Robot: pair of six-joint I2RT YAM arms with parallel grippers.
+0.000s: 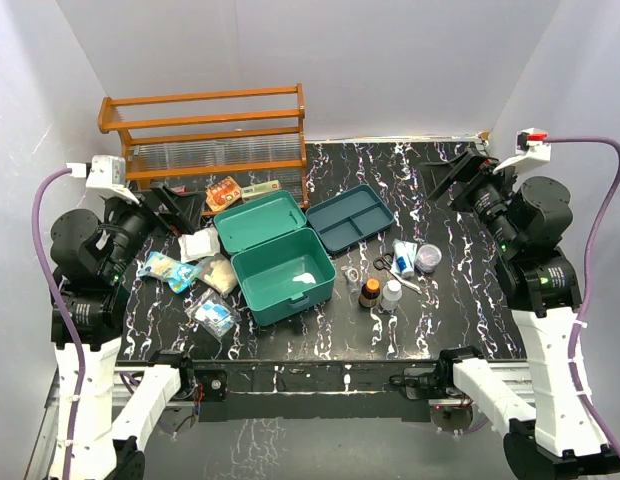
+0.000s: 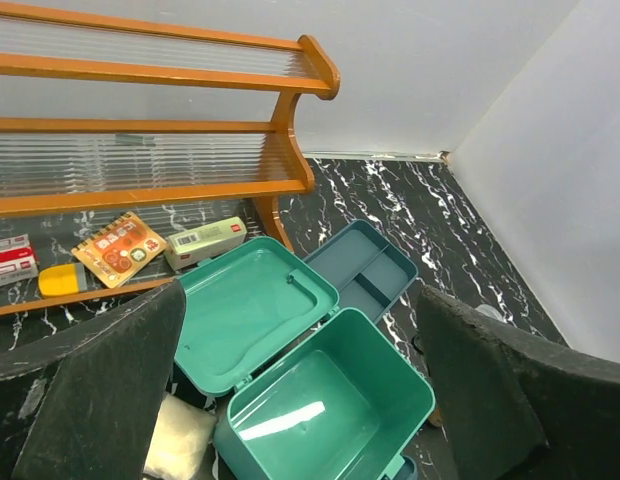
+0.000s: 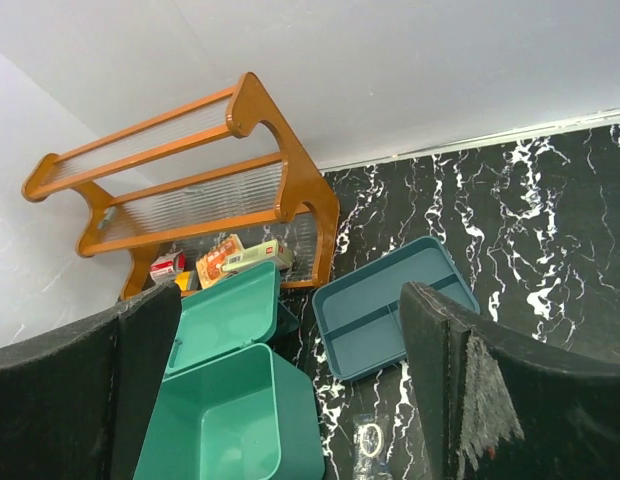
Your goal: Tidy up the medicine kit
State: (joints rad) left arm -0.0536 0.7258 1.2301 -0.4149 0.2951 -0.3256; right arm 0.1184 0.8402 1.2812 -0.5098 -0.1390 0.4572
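1. The medicine kit (image 1: 283, 272) stands open mid-desk (image 1: 460, 315), lid laid back, just beside a blue three-compartment tray (image 1: 350, 218).
2. The left hand (image 1: 173, 203) hovers spread wide and empty, left of the kit.
3. The right hand (image 1: 452, 176) hovers spread wide and empty, far right.

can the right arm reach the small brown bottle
Probably yes: the small brown bottle stands upright beside the teal-green plastic medicine kit, its top uncovered, and the right end effector is open.

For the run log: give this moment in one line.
medicine kit: lid open, looks empty | tray: beside kit | left fingers: open, empty | right fingers: open, empty | supplies: on table
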